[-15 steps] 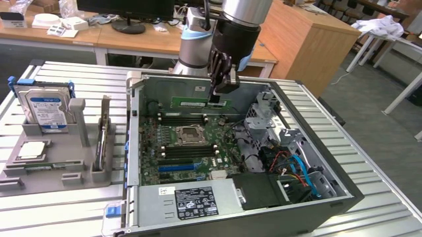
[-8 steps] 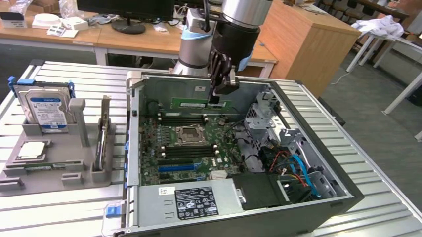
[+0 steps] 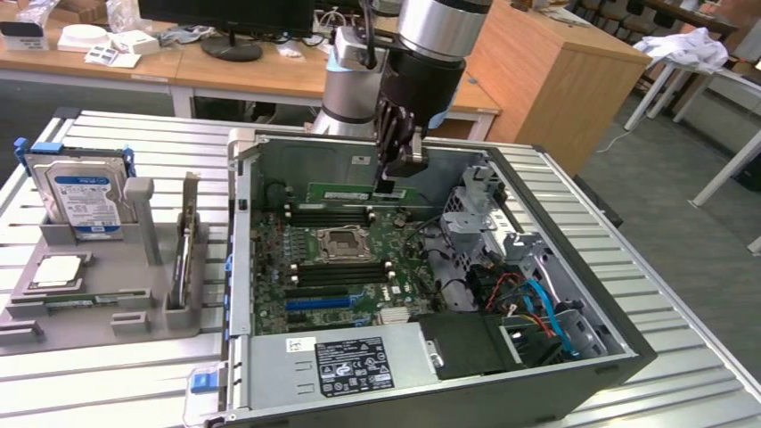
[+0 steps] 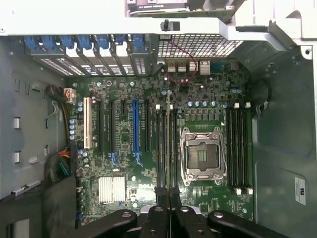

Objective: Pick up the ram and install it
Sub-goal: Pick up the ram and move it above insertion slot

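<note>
Found the gripper [image 3: 388, 185] clenched on the ram [image 3: 345, 193], grasping the green stick by its upper edge. Noted the ram held on edge, long side level, inside the open computer case [image 3: 618, 343], over the dark memory slots [image 3: 339, 217] beside the processor socket [image 3: 338, 241]. Not touching a slot. In the wrist view, saw the ram [image 4: 169, 144] edge-on, running along those slots. Recorded a hard drive [image 3: 85, 192] upright in a grey holder [image 3: 107, 299] outside the case, at the exterior view's left.

No legible txt, hard drive label [image 3: 85, 194] & PSU label [image 3: 353, 366] too small
</note>
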Tool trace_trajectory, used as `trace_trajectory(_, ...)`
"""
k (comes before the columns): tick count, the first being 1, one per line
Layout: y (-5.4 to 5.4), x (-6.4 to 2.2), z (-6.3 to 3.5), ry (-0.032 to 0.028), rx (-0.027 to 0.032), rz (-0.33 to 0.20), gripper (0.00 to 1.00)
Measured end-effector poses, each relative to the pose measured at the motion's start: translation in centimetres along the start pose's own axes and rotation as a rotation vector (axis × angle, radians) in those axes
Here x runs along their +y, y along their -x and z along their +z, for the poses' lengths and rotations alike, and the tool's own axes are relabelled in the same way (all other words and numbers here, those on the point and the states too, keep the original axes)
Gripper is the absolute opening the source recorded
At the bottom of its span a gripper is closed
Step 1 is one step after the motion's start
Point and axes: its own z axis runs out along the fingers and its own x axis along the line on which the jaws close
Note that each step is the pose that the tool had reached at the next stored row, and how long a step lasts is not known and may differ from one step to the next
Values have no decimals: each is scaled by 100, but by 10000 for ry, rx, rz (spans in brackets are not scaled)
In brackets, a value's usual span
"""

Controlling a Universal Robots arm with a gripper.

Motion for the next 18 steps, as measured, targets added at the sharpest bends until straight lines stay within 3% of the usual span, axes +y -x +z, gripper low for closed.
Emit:
trace_trajectory(7, -2, -3, 70, 1, 1, 0, 12)
trace_trajectory(18, -1, -38, 77, 1, 0, 1, 12)
